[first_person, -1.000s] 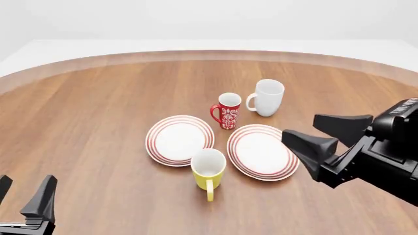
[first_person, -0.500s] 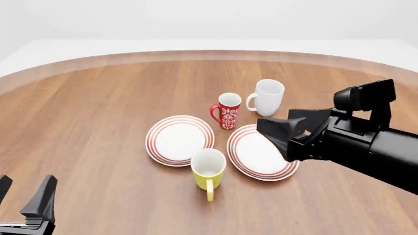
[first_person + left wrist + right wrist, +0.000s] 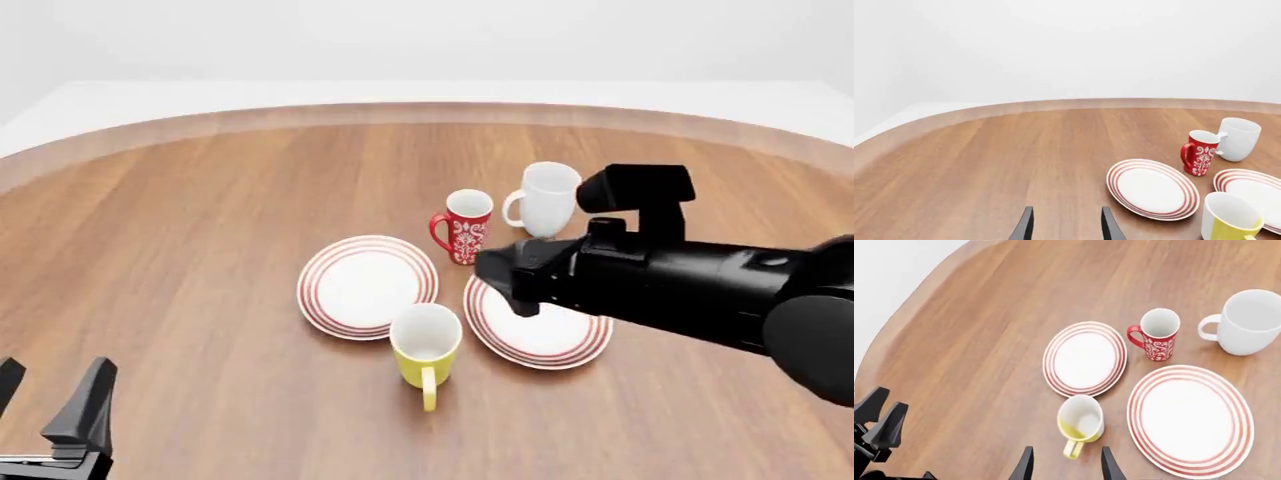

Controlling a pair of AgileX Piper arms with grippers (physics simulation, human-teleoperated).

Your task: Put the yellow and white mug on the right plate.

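Note:
The yellow and white mug (image 3: 426, 345) stands upright on the wood, its handle toward the near edge, just in front of the gap between the two plates; the wrist views also show the mug (image 3: 1081, 422) (image 3: 1231, 220). The right plate (image 3: 541, 340) (image 3: 1189, 412) lies bare, partly covered in the front view by my right arm. My right gripper (image 3: 507, 280) (image 3: 1065, 465) hovers open over that plate's left part, a little behind and to the right of the mug, holding nothing. My left gripper (image 3: 47, 400) (image 3: 1066, 230) rests open at the near left corner.
The left plate (image 3: 367, 285) lies beside the right one. A red patterned mug (image 3: 463, 227) and a larger white mug (image 3: 547, 198) stand just behind the plates. The round table's rim (image 3: 400, 112) curves along the back.
My right arm has swung in from the right edge, leftward over the right plate, fingers staying open. The mug, plates and left gripper have not moved.

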